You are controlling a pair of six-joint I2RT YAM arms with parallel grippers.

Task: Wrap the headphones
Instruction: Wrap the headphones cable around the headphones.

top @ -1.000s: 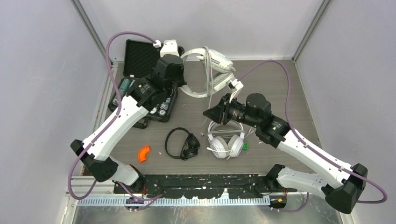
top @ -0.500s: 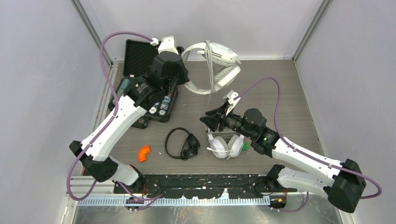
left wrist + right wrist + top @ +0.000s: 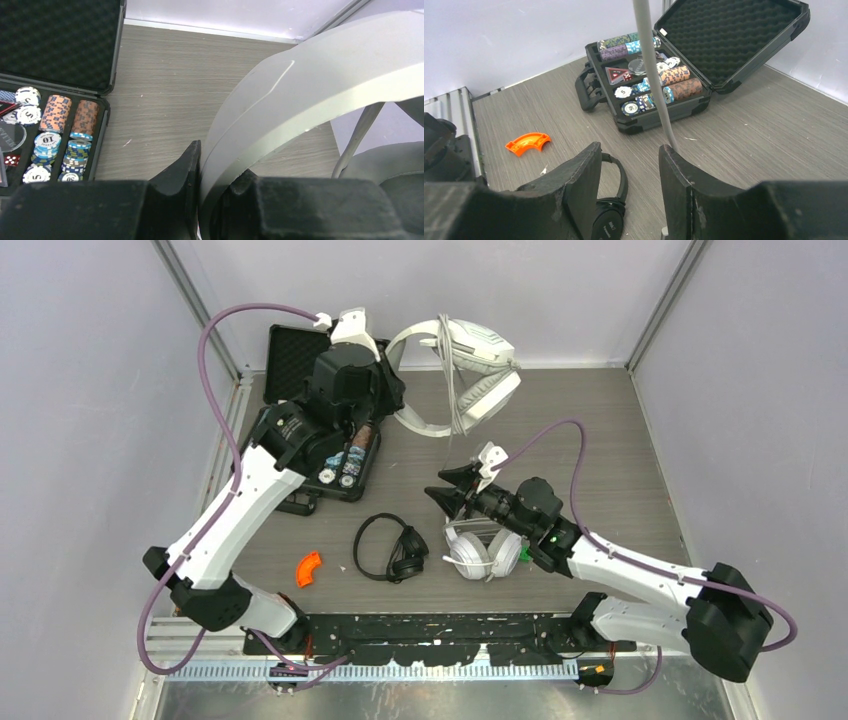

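Though hard to tell overhead, headband (image 3: 300,95) gripped

The white padded over-ear headset (image 3: 310,90) is cut off by the right edge of the left wrist view; only part of its headband is shown. The black foam-lined poker-chip case (image 3: 60,45) is cropped at the left edge. In the right wrist view, the pale grey cord (image 3: 651,70) leaves the top edge, and the slim black on-ear headphones (image 3: 608,220) are partly masked by a finger of the right gripper (image 3: 629,147).
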